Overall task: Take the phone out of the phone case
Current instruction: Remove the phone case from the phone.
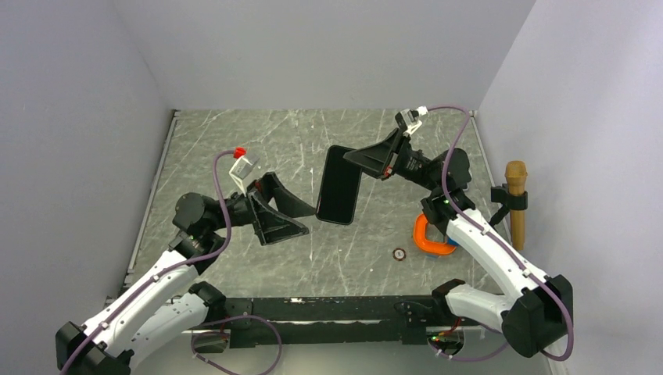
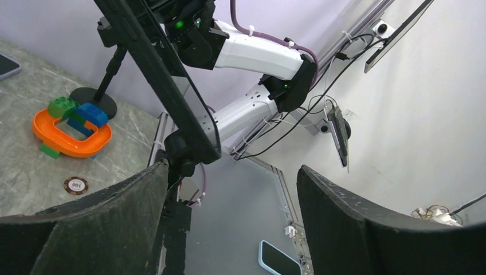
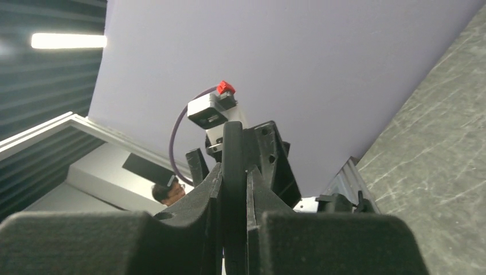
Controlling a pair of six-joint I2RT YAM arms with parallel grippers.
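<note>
The right gripper (image 1: 374, 160) is closed on the far end of the phone (image 1: 338, 187) and holds it in the air over the middle of the table (image 1: 227, 141). The left gripper (image 1: 309, 221) is open beside the phone's near corner. A pull there may twist the phone loose, and it would fall. It looks like one black slab; I cannot tell whether the case is on it.

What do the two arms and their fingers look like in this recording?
Both the left arm and right arm have white shells with black joints, and a purple cable runs along each. The fingers are broad, matte black wedges. The left wrist camera is grey with a red tab.
</note>
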